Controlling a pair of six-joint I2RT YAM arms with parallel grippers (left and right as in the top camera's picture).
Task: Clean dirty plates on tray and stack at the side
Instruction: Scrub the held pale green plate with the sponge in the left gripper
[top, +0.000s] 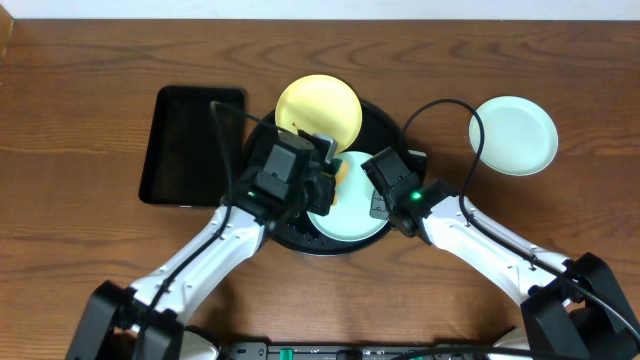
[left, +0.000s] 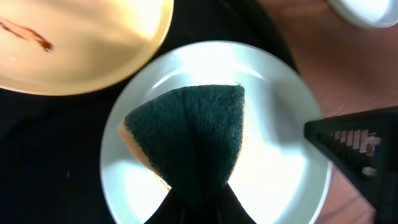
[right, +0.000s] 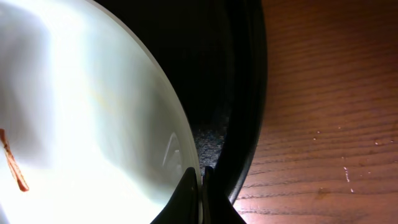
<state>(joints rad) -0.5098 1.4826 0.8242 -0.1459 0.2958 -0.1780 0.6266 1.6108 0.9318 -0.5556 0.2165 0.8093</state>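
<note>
A mint-green plate (top: 352, 215) lies on the round black tray (top: 385, 125); it also fills the left wrist view (left: 273, 93) and the right wrist view (right: 81, 112), where a brown smear (right: 12, 162) shows. My left gripper (left: 199, 199) is shut on a dark green and yellow sponge (left: 193, 134) and holds it over this plate. My right gripper (right: 201, 186) is shut on the plate's rim. A pale yellow plate (top: 318, 108) with a brown smear (left: 28, 34) leans on the tray's back. Another mint-green plate (top: 513, 134) lies on the wood at the right.
A rectangular black tray (top: 190, 145) lies left of the round tray. Both arms cross over the round tray's front. A black cable (top: 440, 110) arcs above the right arm. Bare wood tabletop (top: 90, 110) surrounds everything.
</note>
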